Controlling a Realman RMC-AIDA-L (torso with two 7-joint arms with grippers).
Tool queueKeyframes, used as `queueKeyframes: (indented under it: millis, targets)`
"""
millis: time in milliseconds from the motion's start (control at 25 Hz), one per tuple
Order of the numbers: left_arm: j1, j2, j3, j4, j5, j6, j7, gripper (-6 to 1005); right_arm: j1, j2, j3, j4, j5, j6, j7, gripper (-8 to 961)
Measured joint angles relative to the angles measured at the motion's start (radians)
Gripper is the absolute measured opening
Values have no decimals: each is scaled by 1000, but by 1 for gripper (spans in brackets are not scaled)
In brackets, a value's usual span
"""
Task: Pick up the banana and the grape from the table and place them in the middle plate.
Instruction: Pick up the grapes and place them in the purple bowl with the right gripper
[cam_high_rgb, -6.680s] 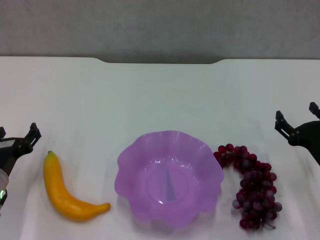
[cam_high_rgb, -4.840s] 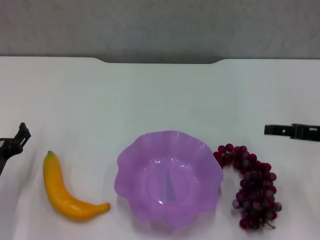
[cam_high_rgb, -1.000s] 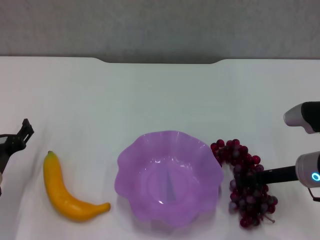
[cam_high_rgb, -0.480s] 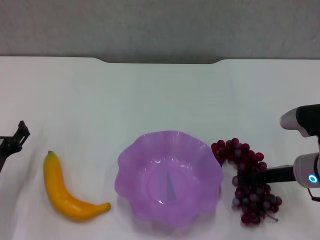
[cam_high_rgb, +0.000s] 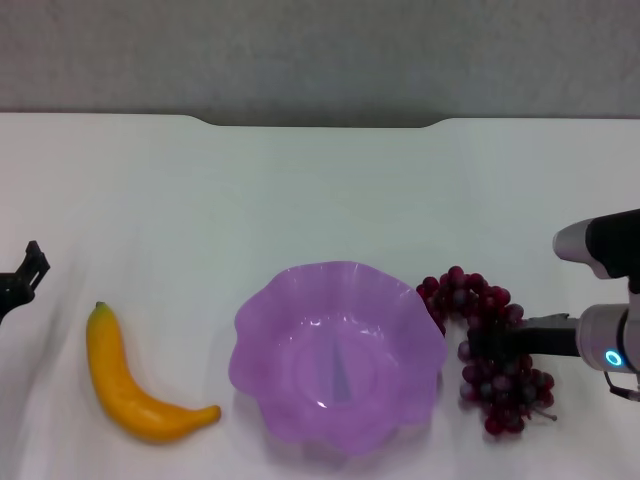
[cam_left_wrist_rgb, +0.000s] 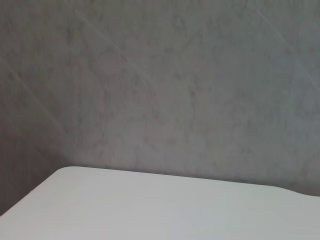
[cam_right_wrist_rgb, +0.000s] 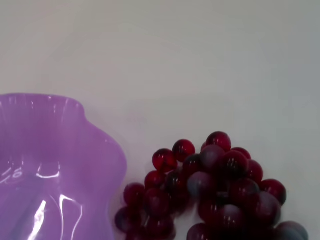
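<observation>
One table (cam_high_rgb: 320, 190), white. One middle plate (cam_high_rgb: 338, 356), purple, near centre, holding nothing. One banana (cam_high_rgb: 130, 385) lies left of it. One grape (cam_high_rgb: 492, 345) bunch sits just right of the plate, bunched tighter and nearer the plate than a second ago. Right gripper (cam_high_rgb: 490, 342) reaches in from the right, jaws pinching the bunch. Left gripper (cam_high_rgb: 25, 272) cut off at the left edge; jaws open.

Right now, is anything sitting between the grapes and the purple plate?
Nothing visible. The grape bunch, with the right gripper at it, lies just right of the purple plate; only bare table between.
</observation>
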Motion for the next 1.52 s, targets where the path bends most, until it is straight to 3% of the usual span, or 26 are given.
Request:
queueKeyframes:
  millis: [200, 840, 1280, 1520]
  targets:
    - [3, 1, -4, 0, -1, 0, 0, 880, -9, 0, -34, -4, 23, -46, -15, 550]
    - [6, 0, -4, 0, -1, 1, 2, 880, -24, 1, -158, 14, 24, -189, -16, 540]
    - [6, 0, -4, 0, -1, 2, 2, 879, -27, 1, -203, 10, 24, -269, -10, 460]
    - [2, 0, -4, 0, -1, 2, 2, 879, -39, 2, -283, -2, 24, -380, -9, 447]
